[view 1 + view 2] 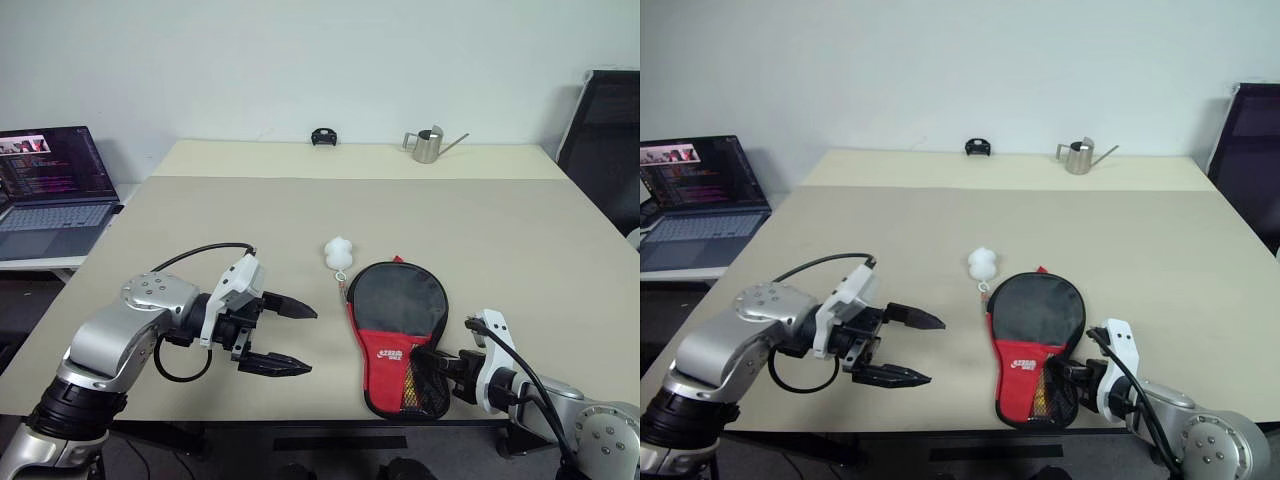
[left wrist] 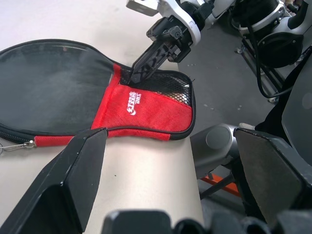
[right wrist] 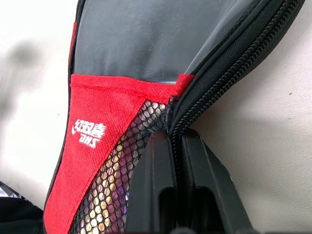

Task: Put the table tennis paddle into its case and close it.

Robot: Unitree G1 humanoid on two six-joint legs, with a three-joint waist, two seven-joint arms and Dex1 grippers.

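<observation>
I've got the case (image 1: 398, 330) lying flat on the beige worktop (image 1: 300, 215), near the front edge and a bit to my right of centre. Black upper panel, red lower panel with the small white logo, and the mesh pocket at the narrow end, which slightly overhangs the worktop's front edge. The white ball (image 1: 339, 253) on its cord sits just beyond the round end of the case, toward the far side.

My right end effector (image 1: 432, 362) is down at that narrow end, fingers pressed together, pinched on the case's zippered rim right where the mesh pocket meets the red fabric. In the right wrist view the two black fingers (image 3: 161, 185) stand closed with the zipper line running up between them. I can't see the table tennis paddle itself; whether it's inside the case I can't tell from here.

My left end effector (image 1: 290, 340) hangs over the worktop to the left of the case, clear of it, both black fingers spread wide and pointing toward the case. Nothing between them.

Around the scene: a laptop (image 1: 50, 190) open on a side table at far left, a small metal watering can (image 1: 430, 145) and a small black object (image 1: 322, 137) at the far edge of the worktop, a dark chair (image 1: 605, 140) at right.
</observation>
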